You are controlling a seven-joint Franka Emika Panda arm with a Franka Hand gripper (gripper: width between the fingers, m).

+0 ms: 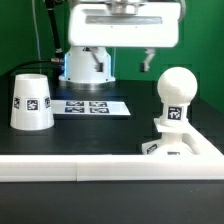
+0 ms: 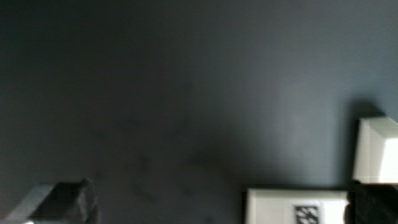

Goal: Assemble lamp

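Observation:
In the exterior view the tapered white shade point(image 1: 30, 100) stands on the black table at the left. The ball-topped bulb point(image 1: 175, 95) stands upright on the stepped square base point(image 1: 185, 148) at the right. My gripper point(image 1: 122, 63) hangs high above the middle back of the table, open and empty, well apart from all three parts. In the wrist view my gripper point(image 2: 214, 205) has its two fingers far apart at the picture's edge. A white tagged piece point(image 2: 299, 206) shows by one finger, and I cannot tell which part it is.
The marker board point(image 1: 92, 106) lies flat on the table between the shade and the bulb. Long white bars point(image 1: 110, 168) form a low wall along the front. The robot's white pedestal point(image 1: 85, 65) stands at the back. Another white edge point(image 2: 377, 145) shows in the wrist view.

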